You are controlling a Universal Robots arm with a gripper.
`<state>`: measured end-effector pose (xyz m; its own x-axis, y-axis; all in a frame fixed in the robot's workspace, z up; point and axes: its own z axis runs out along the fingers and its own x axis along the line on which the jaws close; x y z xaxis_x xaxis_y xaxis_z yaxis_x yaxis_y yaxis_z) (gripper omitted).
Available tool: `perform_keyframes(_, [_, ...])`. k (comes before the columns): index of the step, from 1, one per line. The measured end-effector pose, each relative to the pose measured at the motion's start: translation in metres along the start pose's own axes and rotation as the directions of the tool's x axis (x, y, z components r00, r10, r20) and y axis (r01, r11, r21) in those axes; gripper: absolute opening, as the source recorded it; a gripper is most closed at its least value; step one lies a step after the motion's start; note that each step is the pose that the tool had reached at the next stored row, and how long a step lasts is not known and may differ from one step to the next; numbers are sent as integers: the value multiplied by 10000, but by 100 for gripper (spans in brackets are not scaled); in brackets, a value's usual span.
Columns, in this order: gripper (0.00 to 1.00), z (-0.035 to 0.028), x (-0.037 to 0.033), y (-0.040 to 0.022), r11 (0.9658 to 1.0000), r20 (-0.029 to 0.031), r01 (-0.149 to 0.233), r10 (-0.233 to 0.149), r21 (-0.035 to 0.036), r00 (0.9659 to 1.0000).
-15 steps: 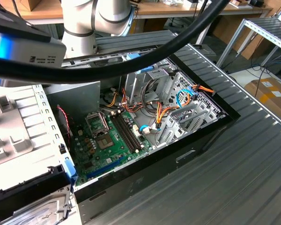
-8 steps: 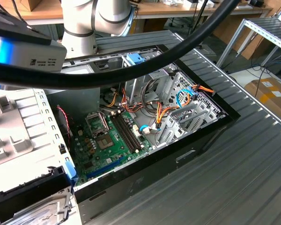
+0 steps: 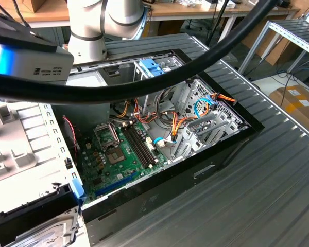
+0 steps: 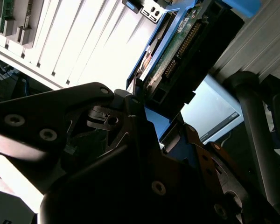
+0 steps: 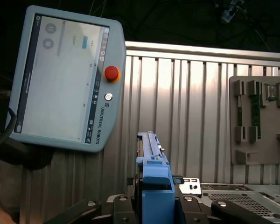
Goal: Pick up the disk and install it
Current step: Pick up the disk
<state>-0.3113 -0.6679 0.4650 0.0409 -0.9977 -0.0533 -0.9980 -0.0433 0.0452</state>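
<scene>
Gripper (image 5: pixel 154 209) is clamped on your disk (image 5: pixel 153 179); in the exterior view, arm base (image 3: pixel 90 36) sits 11 o'clock of the case (image 3: pixel 216 159).

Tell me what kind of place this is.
Probably a robotics lab or workshop set up for computer assembly: an open computer case with its motherboard sits on a ribbed metal table, a robot teach pendant lies on that table, and the gripper holds the disk.
</scene>
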Motion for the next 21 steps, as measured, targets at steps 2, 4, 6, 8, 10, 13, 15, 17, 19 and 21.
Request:
perform_keyframes(2, [37, 1, 3, 0, 10000, 0, 0, 0, 0, 10000])
perform_keyframes(4, [37, 4, 10, 0, 10000, 1, 0, 0, 0, 10000])
perform_keyframes(6, [37, 5, 13, -1, 10000, 0, 0, 0, 0, 10000])
perform_keyframes(8, [37, 8, 19, -1, 10000, 0, 0, 0, -1, 10000])
perform_keyframes(10, [37, 10, 23, -1, 10000, 0, 0, 0, 0, 10000])
perform_keyframes(13, [37, 13, 30, -2, 10000, 0, 0, 0, 0, 10000])
perform_keyframes(15, [37, 14, 35, -2, 10000, 0, 1, -1, -1, 10000])
perform_keyframes(17, [37, 16, 39, -3, 10000, -1, 0, 0, -1, 10000])
perform_keyframes(19, [37, 19, 43, -4, 10000, 0, 0, 0, 2, 10000])
perform_keyframes(21, [37, 21, 49, -4, 10000, 0, 0, 0, -1, 10000])
